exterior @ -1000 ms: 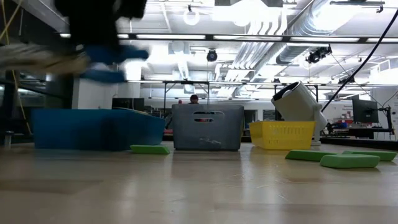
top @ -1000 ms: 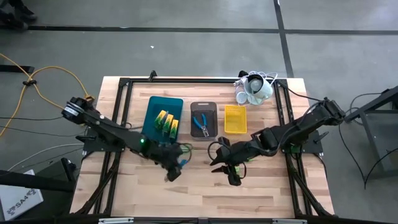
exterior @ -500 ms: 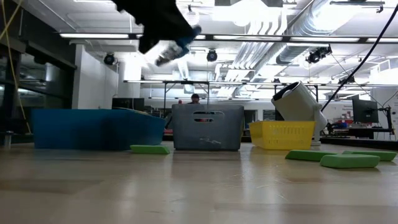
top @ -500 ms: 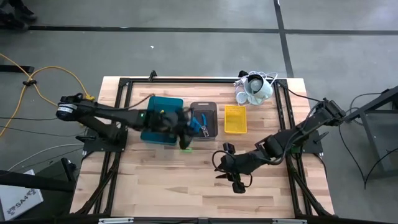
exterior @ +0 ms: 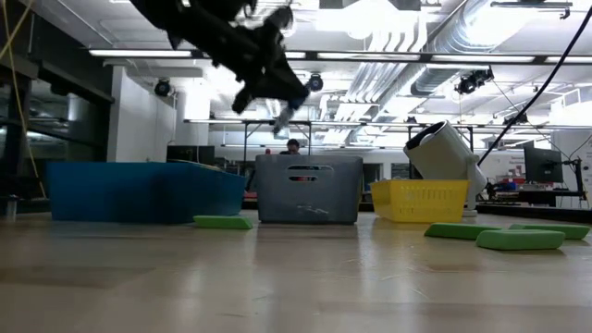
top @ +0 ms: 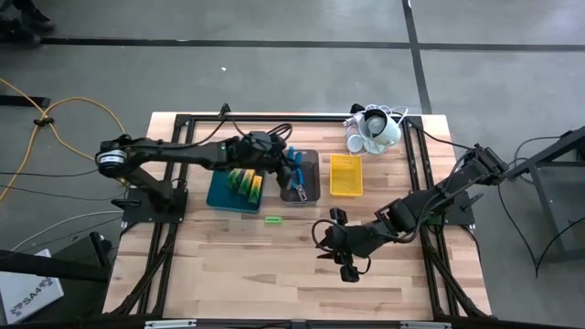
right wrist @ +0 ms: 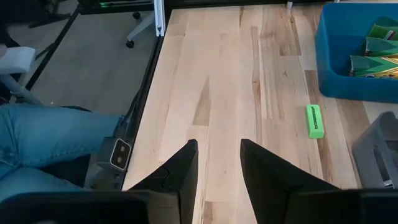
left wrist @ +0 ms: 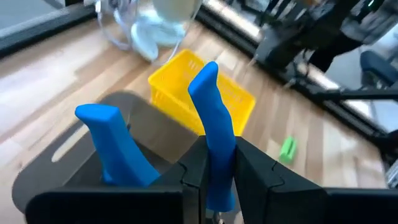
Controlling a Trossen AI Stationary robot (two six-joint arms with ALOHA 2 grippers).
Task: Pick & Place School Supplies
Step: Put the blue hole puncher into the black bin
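Observation:
My left gripper (top: 285, 167) hangs above the grey tray (top: 311, 157), shut on a blue-handled plier-like tool (left wrist: 211, 124). A second blue-handled tool (top: 297, 188) lies inside that tray. Yellow-and-green boxes (top: 243, 181) lie in the teal tray (top: 222, 187). One green stick (top: 272, 219) lies flat on the table in front of the teal tray. In the low view three more green sticks (exterior: 462, 230) (exterior: 520, 240) lie on the table to the right. My right gripper (top: 343, 263) is open and empty over the table's near middle. My left gripper pinches one blue handle (left wrist: 216, 146) of the tool between its two fingers (left wrist: 252, 177). That handle sticks out forward past the fingertips and the other handle (left wrist: 115, 143) stands free beside it. The tool's metal end is hidden by the fingers. It is lifted clear above the grey tray (left wrist: 143, 134).
The yellow tray (top: 345, 175) stands right of the grey one, with a white cup-like cluster with cords (top: 373, 130) behind it. Bare wood spreads along the near side of the table (right wrist: 211, 74). A person's jeans-clad leg (right wrist: 43, 140) shows beyond the table edge.
My left gripper has carried the blue-handled tool up from the table's near middle toward the far edge, ending above the grey tray. The right gripper has shifted slightly toward the near edge and stayed open. The green stick in front of the teal tray has come into sight.

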